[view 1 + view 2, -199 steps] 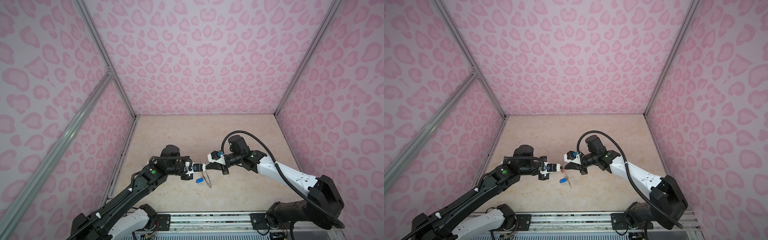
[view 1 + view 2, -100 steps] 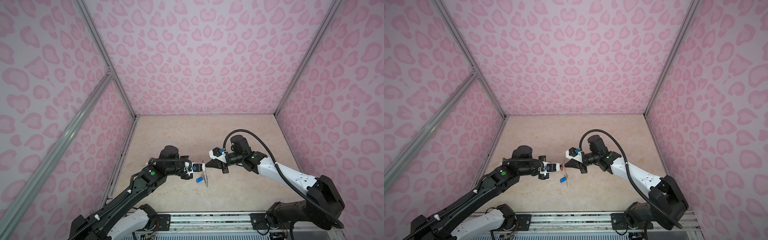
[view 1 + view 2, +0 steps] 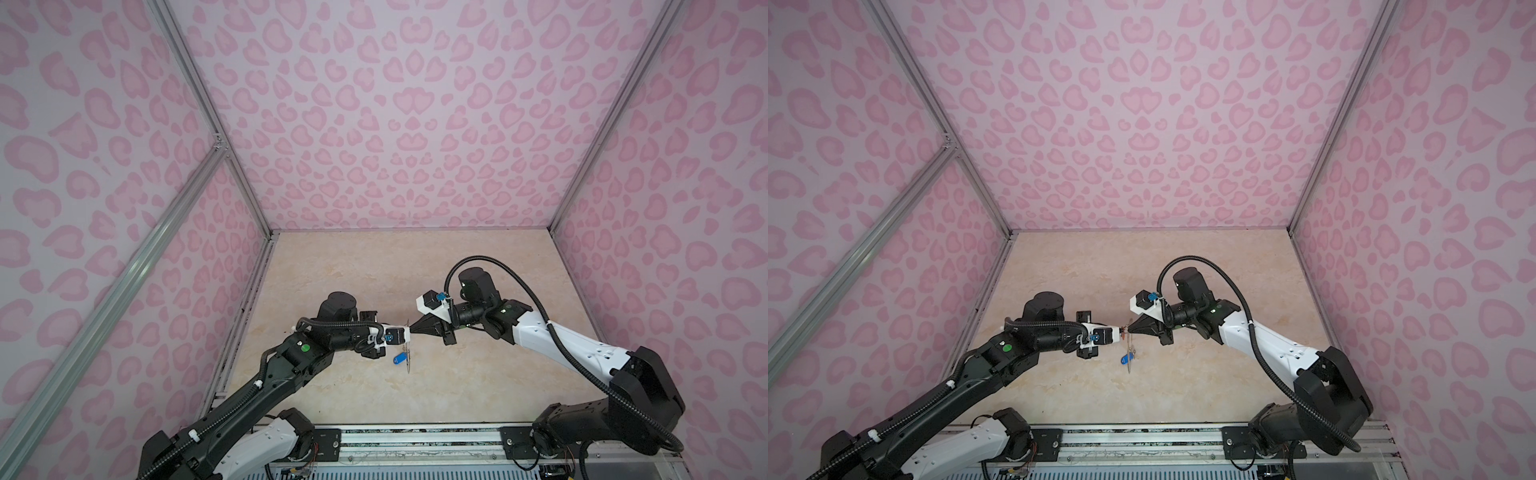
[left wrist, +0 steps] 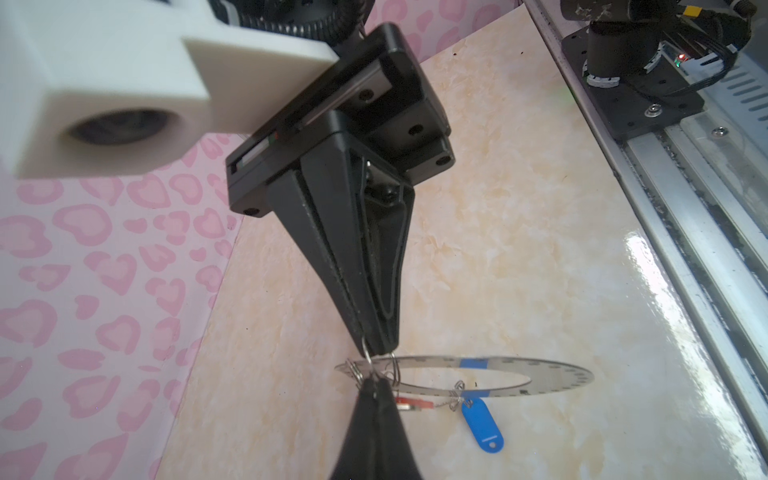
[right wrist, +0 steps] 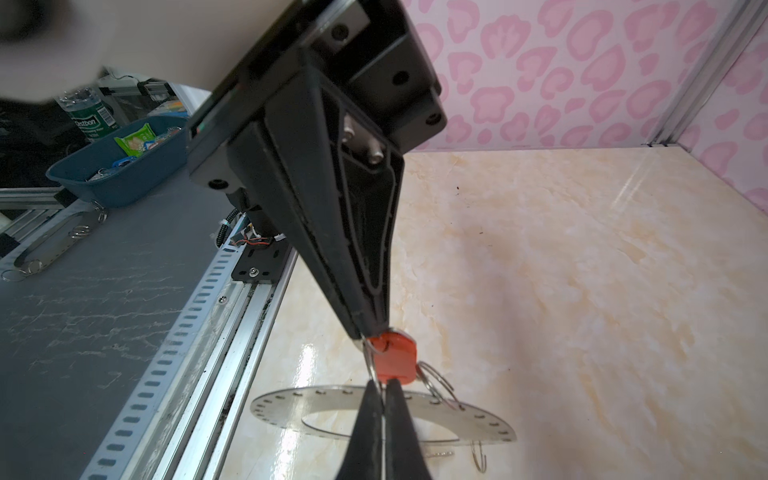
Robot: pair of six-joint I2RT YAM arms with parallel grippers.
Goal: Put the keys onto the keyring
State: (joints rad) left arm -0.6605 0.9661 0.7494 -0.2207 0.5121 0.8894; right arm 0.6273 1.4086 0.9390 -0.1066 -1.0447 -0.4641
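My two grippers meet tip to tip above the table's middle in both top views. Between them hangs the keyring [image 3: 409, 362], a flat grey disc seen edge-on there and as a wide ellipse [image 4: 540, 376] in the left wrist view. The left gripper [image 4: 374, 384] and the right gripper [image 5: 383, 384] are both shut on one thin wire ring [image 5: 371, 365] at the keyring's rim. That ring carries the red tag [image 5: 395, 361] of one key. The blue tag [image 4: 482, 424] of the other key dangles from a wire loop on the rim [image 3: 399, 358].
The marble tabletop [image 3: 415, 270] is boxed in by pink patterned walls at the back and both sides. A metal rail [image 3: 415, 436] with the arm bases runs along the front edge. Outside it stands a blue bin [image 5: 120, 166] on a grey bench.
Both arms have stayed nearly in place, with the keyring still hanging between them. Both grippers stay shut, tips touching.
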